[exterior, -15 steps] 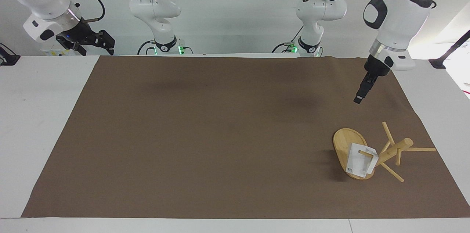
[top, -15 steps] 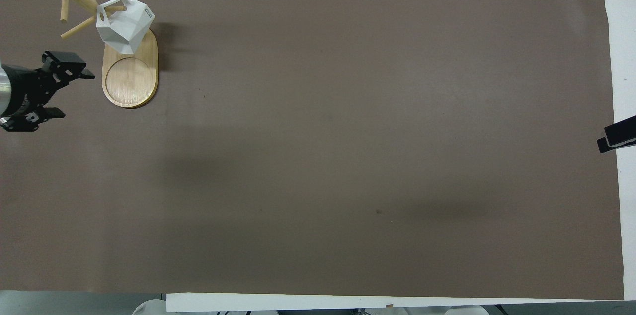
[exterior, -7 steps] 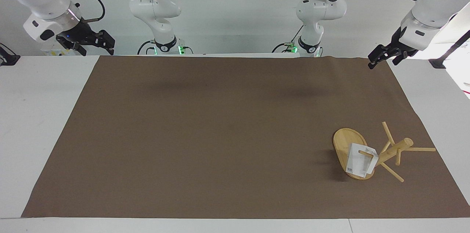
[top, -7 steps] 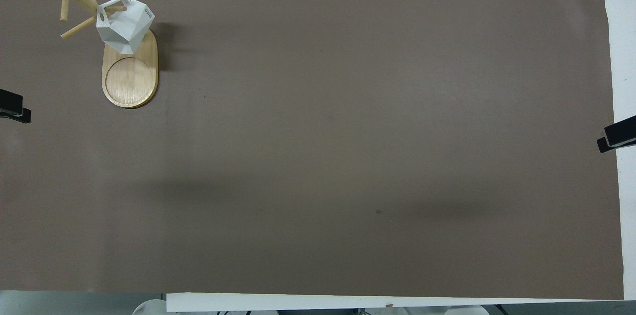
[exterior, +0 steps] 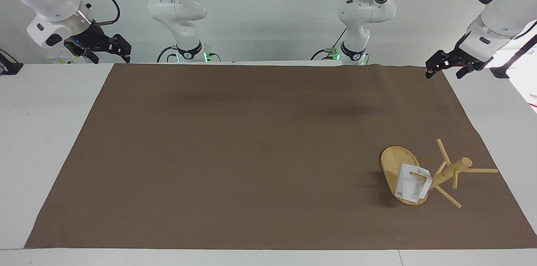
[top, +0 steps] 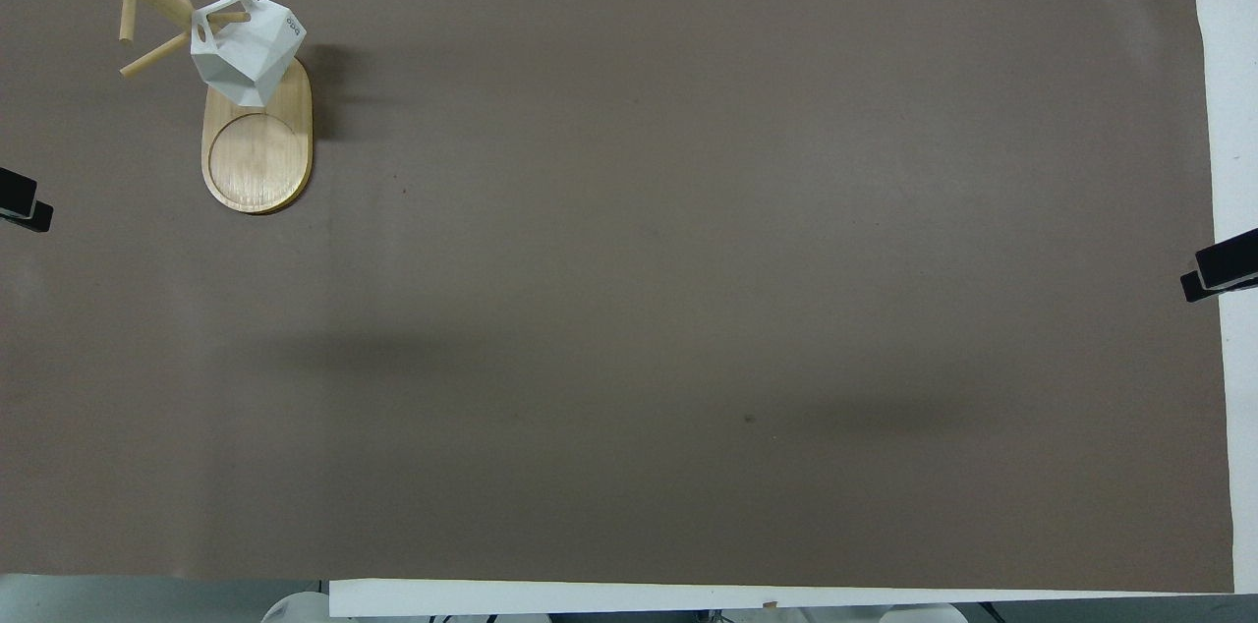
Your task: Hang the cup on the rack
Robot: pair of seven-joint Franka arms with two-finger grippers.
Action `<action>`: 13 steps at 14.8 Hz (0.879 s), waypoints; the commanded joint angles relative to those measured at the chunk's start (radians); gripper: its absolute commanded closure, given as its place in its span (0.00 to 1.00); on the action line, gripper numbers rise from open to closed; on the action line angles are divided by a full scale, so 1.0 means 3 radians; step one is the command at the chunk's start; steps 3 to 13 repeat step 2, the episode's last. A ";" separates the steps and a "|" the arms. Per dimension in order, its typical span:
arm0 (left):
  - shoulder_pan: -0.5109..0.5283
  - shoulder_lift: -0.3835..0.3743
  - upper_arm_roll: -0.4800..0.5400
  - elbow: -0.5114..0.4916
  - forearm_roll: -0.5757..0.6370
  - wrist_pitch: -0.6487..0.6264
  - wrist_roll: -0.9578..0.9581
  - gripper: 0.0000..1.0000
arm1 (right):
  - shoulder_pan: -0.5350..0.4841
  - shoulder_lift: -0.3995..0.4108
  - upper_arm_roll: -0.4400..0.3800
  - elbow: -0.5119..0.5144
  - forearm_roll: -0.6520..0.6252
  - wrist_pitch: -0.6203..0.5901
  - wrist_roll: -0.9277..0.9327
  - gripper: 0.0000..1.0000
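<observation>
Left pincer (exterior: 442, 66) farther from rack (exterior: 400, 169)

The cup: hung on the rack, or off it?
Hung. The cup has its loop handle threaded on a peg of the rack, clear of the mat; neither gripper touches it.

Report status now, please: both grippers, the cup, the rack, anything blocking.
Left gripper open, empty, raised at its own table end. Right gripper open, empty, waiting at its end. Cup hangs by handle on a peg of the rack. Nothing in the way.
</observation>
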 commanded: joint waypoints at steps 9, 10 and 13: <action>-0.0010 0.0034 -0.0004 0.0094 0.0044 -0.0076 0.0034 0.00 | 0.0002 -0.0066 0.0008 -0.0089 -0.0029 0.0069 0.0031 0.01; -0.0010 0.0034 -0.0004 0.0094 0.0044 -0.0076 0.0034 0.00 | 0.0002 -0.0066 0.0008 -0.0089 -0.0029 0.0069 0.0031 0.01; -0.0010 0.0034 -0.0004 0.0094 0.0044 -0.0076 0.0034 0.00 | 0.0002 -0.0066 0.0008 -0.0089 -0.0029 0.0069 0.0031 0.01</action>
